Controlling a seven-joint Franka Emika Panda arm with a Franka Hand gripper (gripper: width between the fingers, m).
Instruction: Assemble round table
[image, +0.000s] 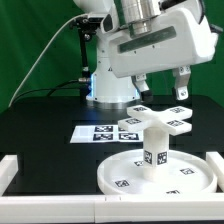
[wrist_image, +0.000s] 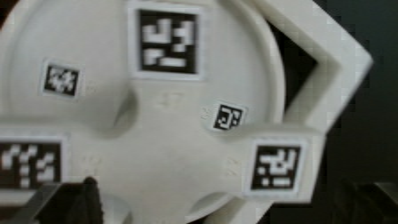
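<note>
The round disc top (image: 120, 178) lies flat at the table's front. The short thick leg (image: 155, 150) stands upright on its middle, with a tag on its side. The cross-shaped foot (image: 153, 123) sits on top of the leg, tags facing up. My gripper (image: 162, 92) hangs just above the foot, open and empty, with its fingers spread to either side. In the wrist view the foot (wrist_image: 178, 110) fills the picture from close up, and the disc top's rim (wrist_image: 342, 90) shows beyond it. Two dark fingertips show at the edges.
The marker board (image: 98, 132) lies behind the disc top, toward the exterior view's left. The white robot pedestal (image: 105, 88) stands at the back. White rails (image: 10, 168) border the black table at the front and both sides.
</note>
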